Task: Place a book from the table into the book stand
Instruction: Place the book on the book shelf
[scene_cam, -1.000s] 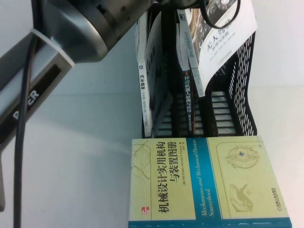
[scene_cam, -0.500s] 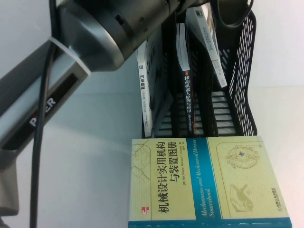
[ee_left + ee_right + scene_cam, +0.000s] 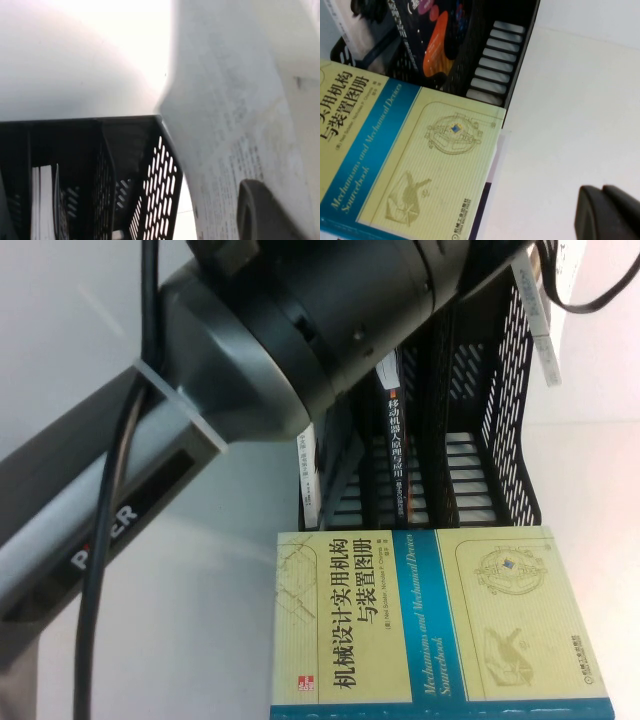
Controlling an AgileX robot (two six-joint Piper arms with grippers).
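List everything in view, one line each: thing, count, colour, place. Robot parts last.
stand: one, black mesh, far side of the table, beyond the yellow book.
yellow book: one, yellow-green with a blue band, flat on another book, against the stand's near end.
dark book: one, dark spine, upright in a middle slot of the stand.
white book: one, white spine, upright in the stand's left slot, mostly hidden by the arm.
held book: one, white, raised over the stand's right side.
table: one, white.
left arm: grey, reaching over the stand.
left tool: dark, against the held book.
right tool: black, above bare table, right of the yellow book.
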